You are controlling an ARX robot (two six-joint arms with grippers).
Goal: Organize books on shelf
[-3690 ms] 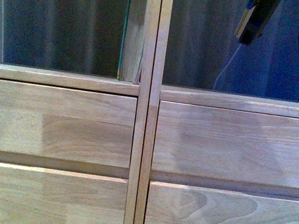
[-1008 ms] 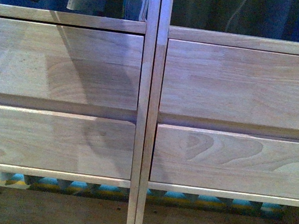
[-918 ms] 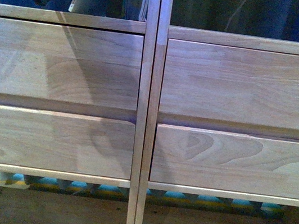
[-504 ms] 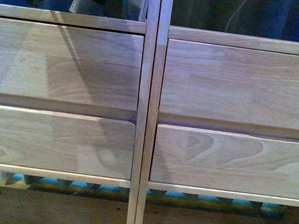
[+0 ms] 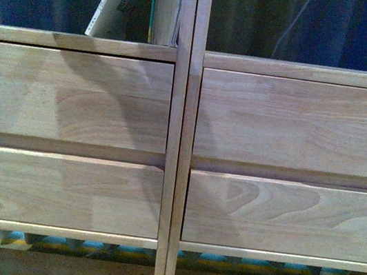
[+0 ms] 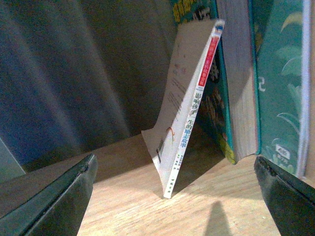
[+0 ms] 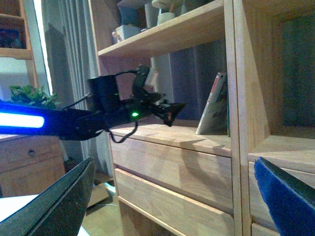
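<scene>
Thin white-grey paperback with red spine patch (image 6: 189,110) leans tilted against thicker teal-edged book with beige pages (image 6: 239,78), upper centre of left wrist frame, in light natural-wood shelf (image 5: 177,143) cubby. Paperback judged light, floppy; pinch near spine, mid-height. Left tool (image 6: 174,194) jaws spread, empty, short of book. Right tool (image 7: 177,196) likewise parted, holding nothing.

Three books (image 6: 231,93) stand in one shelf (image 5: 170,177) with four drawer fronts (image 5: 71,95).
</scene>
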